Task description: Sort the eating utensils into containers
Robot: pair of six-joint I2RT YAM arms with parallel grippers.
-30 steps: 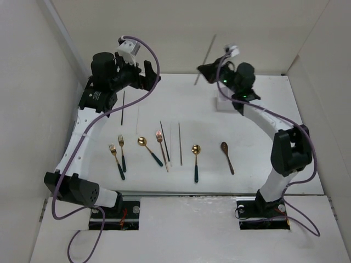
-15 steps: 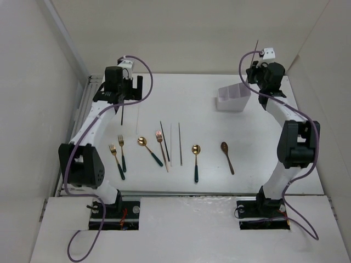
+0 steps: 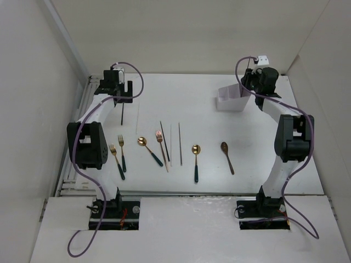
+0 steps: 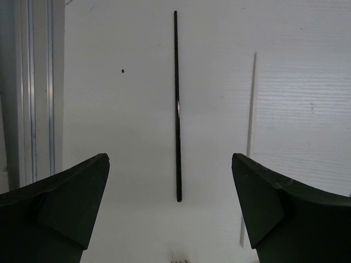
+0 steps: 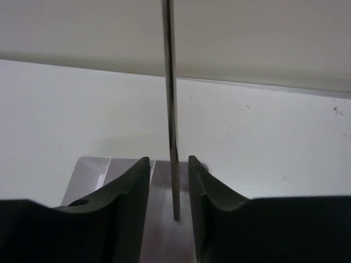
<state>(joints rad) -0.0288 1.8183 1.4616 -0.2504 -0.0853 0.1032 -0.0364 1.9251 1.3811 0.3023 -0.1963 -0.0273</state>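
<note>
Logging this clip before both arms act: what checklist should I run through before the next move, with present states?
1. Left gripper open: ok.
2. Dark chopstick centred between its jaws: ok.
3. White chopstick clear of its fingers: not ok, it runs beside one.
4. Right gripper has let go of its upright chopstick in the box: ok.
5. Right grip firm: no; gaps show on either side of the stick.
6. Compartment beneath: cannot tell.
</note>
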